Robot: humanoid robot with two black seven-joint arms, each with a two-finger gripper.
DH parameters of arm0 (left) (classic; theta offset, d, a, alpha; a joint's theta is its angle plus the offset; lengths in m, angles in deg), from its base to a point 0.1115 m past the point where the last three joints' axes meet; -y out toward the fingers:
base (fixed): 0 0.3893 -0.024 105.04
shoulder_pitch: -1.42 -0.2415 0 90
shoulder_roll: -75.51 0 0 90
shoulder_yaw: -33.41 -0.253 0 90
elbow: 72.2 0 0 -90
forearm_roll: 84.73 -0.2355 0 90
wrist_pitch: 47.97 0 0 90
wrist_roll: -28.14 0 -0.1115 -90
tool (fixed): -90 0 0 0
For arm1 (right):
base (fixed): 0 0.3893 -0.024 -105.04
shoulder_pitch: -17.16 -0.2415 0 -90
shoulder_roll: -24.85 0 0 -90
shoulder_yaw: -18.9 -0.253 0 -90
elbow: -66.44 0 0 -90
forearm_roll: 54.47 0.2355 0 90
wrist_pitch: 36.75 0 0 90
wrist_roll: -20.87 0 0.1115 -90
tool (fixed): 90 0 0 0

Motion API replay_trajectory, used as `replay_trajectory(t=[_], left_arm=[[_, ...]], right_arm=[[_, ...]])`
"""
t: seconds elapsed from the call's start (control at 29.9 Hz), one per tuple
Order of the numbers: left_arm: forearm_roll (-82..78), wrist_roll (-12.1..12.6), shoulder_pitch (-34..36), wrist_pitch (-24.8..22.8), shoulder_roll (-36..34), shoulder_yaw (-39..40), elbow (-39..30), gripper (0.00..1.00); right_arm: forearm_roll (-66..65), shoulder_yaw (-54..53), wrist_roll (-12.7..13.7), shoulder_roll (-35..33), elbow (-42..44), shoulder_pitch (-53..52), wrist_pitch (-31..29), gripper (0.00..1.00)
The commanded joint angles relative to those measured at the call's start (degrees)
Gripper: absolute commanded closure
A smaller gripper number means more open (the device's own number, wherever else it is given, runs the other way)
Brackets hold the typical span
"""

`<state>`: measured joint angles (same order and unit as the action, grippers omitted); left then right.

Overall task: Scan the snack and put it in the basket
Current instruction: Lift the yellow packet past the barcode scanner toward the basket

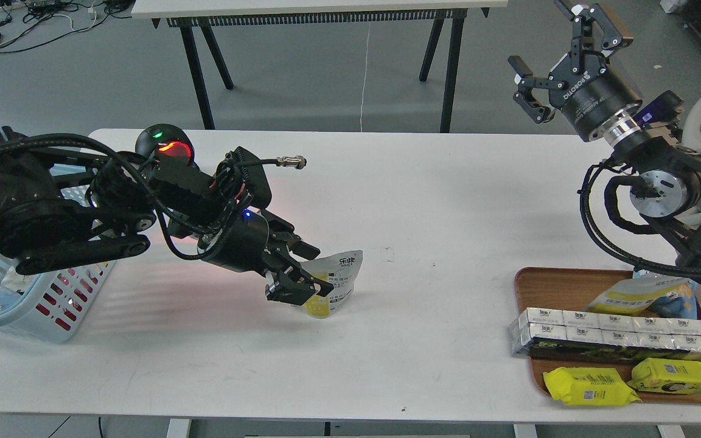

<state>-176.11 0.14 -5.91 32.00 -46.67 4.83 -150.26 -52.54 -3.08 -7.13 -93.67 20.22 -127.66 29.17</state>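
nearest you on the right, the brown wooden tray [524, 286] holds two flat yellow packs [588, 387] along its near edge, a long row of white cartons [618, 331] behind them and a wider yellow-white pouch [642, 295] at the back; leave all that alone; at mid-table, left of centre, your left gripper [299, 283] has its fingers closed around the snack [338, 283], gripping the left side of the pouch; the pouch stands roughly upright, silvery top leaning away to the right, yellow base at or just above the table, which of the two you cannot tell from here; the relation your next move turns on: the basket [40, 316] lies to the left of the held pouch, behind the left forearm, on the table's left edge, so the carry goes leftward and the left arm is plainly the one for it; the basket already shows something pale and printed inside, partly hidden by the arm; a scanner with a red glow [171, 149] sits just beyond the left wrist; far right and high, your right gripper [560, 61] hangs with fingers spread wide, holding nothing, well apart from the snack.
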Motion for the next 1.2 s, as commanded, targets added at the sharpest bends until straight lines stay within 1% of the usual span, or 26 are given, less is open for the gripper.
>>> replay_trajectory(t=[0.0,0.07,0.13,0.2,0.27,0.57,0.7,0.77,1.07,1.17], left_arm=[[-1.3,0.0,0.0,3.1,0.1,-1.6,0.0,0.65],[-3.0,0.0,0.0,4.7,0.0,-2.1,0.0,0.77],[-3.7,0.0,0.1,5.1,-0.2,-2.4,0.0,0.87],[-3.7,0.0,0.1,5.4,-0.2,-2.5,0.0,0.91],[-3.7,0.0,0.1,5.5,-0.4,-2.5,-0.1,1.00],[-3.7,0.0,0.7,5.5,-1.0,-2.5,-0.8,1.00],[-3.6,0.0,1.2,5.5,-2.9,-2.4,-0.8,1.00],[-3.6,0.0,2.6,5.5,-3.8,-2.4,-0.8,1.00],[-3.5,0.0,10.4,5.3,-12.1,-2.6,-0.5,1.00],[-3.5,0.0,11.6,5.3,-14.7,-2.8,-0.3,1.00]], right_arm=[[0.0,-0.1,0.0,-0.1,0.0,0.2,0.0,0.02],[0.0,-0.1,0.0,-0.1,-0.1,0.2,0.0,0.02],[0.1,-0.1,0.0,-0.1,-0.1,0.2,0.0,0.02],[0.0,-0.2,0.0,-0.1,0.0,0.2,0.0,0.02],[0.0,-0.4,0.0,-0.1,0.0,0.2,0.0,0.02],[0.0,-0.6,0.0,-0.2,0.0,0.2,0.0,0.02],[0.0,-0.6,0.0,-0.1,0.1,0.4,0.0,0.02],[0.0,-0.6,0.0,-0.1,0.0,0.4,0.0,0.02],[0.0,-1.5,0.0,0.0,0.2,0.5,0.1,0.02],[0.0,-1.7,0.0,0.0,0.1,0.5,0.1,0.02]])
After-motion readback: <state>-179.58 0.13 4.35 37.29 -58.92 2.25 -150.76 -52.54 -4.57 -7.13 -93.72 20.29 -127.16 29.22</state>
